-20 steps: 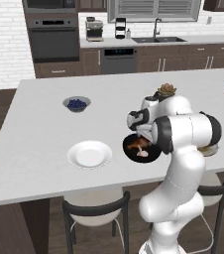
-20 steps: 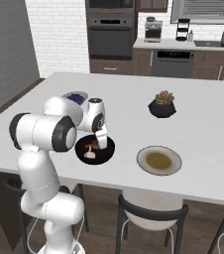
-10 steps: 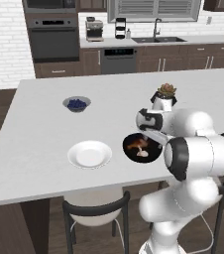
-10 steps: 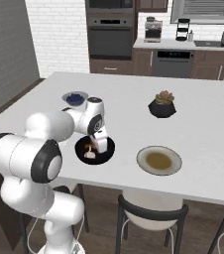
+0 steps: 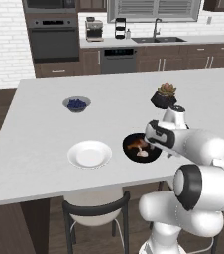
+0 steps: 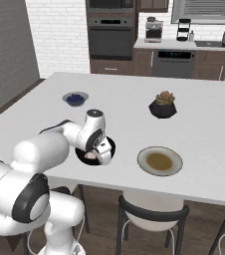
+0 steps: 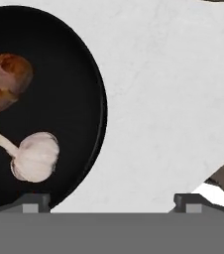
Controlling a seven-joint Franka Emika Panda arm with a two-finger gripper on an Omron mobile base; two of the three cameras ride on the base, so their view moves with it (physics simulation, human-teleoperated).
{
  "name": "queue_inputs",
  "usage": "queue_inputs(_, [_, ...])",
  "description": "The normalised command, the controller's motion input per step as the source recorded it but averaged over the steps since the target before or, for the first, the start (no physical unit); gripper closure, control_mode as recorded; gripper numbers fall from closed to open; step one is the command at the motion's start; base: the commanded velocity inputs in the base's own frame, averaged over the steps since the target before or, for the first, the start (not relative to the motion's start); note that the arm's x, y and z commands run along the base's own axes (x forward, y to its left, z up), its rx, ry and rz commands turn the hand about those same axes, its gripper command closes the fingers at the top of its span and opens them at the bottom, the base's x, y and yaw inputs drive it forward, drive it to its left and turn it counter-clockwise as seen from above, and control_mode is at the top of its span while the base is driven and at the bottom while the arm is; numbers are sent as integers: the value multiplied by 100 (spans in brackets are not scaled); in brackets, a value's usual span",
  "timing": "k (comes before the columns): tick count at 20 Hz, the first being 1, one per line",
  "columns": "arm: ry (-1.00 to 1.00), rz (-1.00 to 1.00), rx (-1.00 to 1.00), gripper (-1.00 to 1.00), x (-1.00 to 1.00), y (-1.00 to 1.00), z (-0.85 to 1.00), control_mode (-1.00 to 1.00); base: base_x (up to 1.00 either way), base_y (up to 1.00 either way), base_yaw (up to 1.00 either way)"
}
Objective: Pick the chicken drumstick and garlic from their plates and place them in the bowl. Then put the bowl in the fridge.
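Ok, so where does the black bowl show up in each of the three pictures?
Left base view: the black bowl sits right of centre on the counter, just right of the white plate.
Right base view: the bowl is left of centre, partly behind the arm, left of the brown plate.
Hand view: the bowl covers the left side, holding the drumstick and garlic.
Shared landmark: the garlic inside the bowl.

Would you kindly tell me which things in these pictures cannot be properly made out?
- Glossy black bowl: in the left base view the white arm covers its right side.
- Reddish-brown chicken drumstick: cut off by the hand view's left edge.
- Same bowl in the right base view: the wrist hides most of it.
- Tall grey-silver fridge: outside every frame.
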Motion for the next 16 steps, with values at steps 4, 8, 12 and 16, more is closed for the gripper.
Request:
queue_inputs(4, [-1, 7, 0, -100, 53, -3, -1, -100, 0, 0, 0])
queue_inputs(8, [0, 6, 0, -100, 47, 0, -16, -100, 0, 0, 0])
queue_inputs(12, [0, 6, 0, -100, 22, -4, -26, -100, 0, 0, 0])
queue_inputs(16, [0, 5, 0, -100, -4, -23, -31, -100, 0, 0, 0])
